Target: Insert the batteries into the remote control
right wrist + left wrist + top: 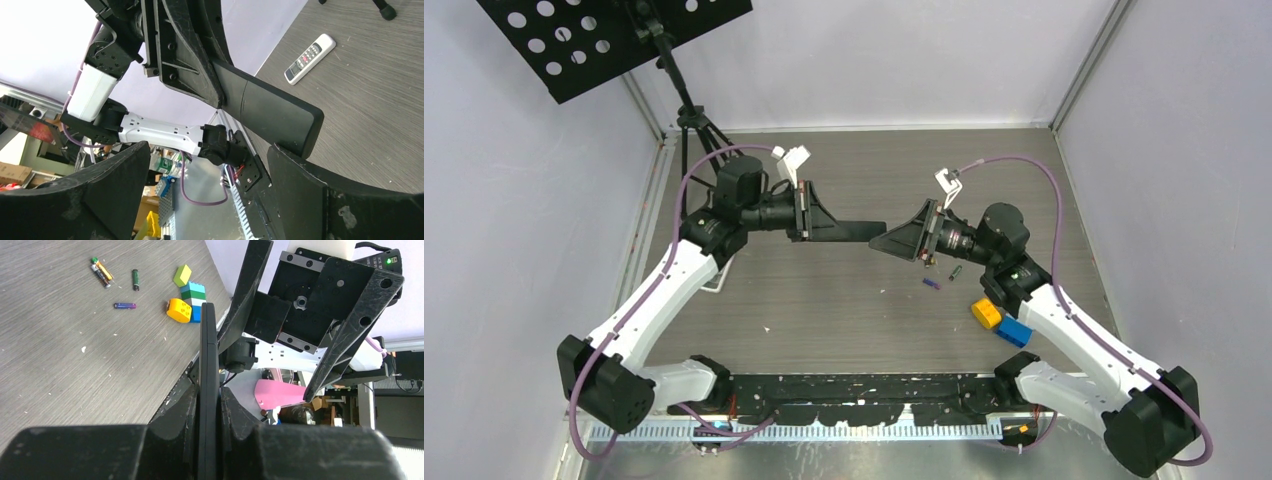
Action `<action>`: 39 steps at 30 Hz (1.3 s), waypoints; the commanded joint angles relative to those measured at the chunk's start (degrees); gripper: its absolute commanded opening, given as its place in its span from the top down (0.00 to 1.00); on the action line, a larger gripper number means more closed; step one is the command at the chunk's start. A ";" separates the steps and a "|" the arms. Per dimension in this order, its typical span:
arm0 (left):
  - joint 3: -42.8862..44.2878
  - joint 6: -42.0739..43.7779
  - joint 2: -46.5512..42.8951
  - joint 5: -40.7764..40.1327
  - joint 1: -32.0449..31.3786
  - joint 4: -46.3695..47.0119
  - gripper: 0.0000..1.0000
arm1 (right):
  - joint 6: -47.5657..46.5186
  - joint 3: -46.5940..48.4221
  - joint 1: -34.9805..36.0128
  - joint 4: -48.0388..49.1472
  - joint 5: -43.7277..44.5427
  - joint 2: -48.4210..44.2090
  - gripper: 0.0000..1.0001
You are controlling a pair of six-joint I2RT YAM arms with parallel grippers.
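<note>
My left gripper (822,228) is shut on a flat black remote control (856,230) and holds it edge-on above the middle of the table; in the left wrist view the remote (208,360) is pinched between both fingers. My right gripper (892,243) is open and empty, facing the remote's free end (280,117), close but apart. The batteries lie on the table below the right gripper: a gold-and-black pair (101,273), a dark green one (135,279) and a purple-blue one (125,305), the last also in the top view (931,283).
Toy blocks lie near the batteries: a yellow one (986,313), a blue one (1014,331), and a lime one (182,275). A white remote (310,57) lies on the table's left side. A black stand (689,110) is at the back left.
</note>
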 commanded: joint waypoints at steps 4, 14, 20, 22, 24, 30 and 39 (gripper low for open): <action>4.83 3.79 -3.68 6.13 -0.84 -2.16 1.00 | -8.57 4.89 -0.07 -16.30 17.23 -2.50 0.09; 4.59 3.20 -2.63 6.95 -0.75 -0.41 1.00 | -6.96 2.17 -0.03 -5.42 8.50 -2.96 0.01; 2.02 -5.13 -2.39 12.10 -0.75 10.00 1.00 | -1.03 0.64 2.21 11.18 -0.41 0.10 0.01; 1.38 -7.43 -2.80 12.88 -0.75 12.47 1.00 | -0.09 0.41 2.73 13.84 -0.95 0.41 0.04; 0.95 -9.01 -3.30 13.37 -0.75 13.92 1.00 | 0.48 0.45 2.89 14.83 -1.21 0.69 0.09; 0.22 -12.11 -4.05 14.48 -0.75 16.58 1.00 | 2.95 0.49 2.89 16.58 -1.41 1.59 0.39; -1.22 -20.96 -4.19 16.89 -0.75 27.24 1.00 | 8.79 -0.50 2.63 21.31 -2.45 6.10 0.59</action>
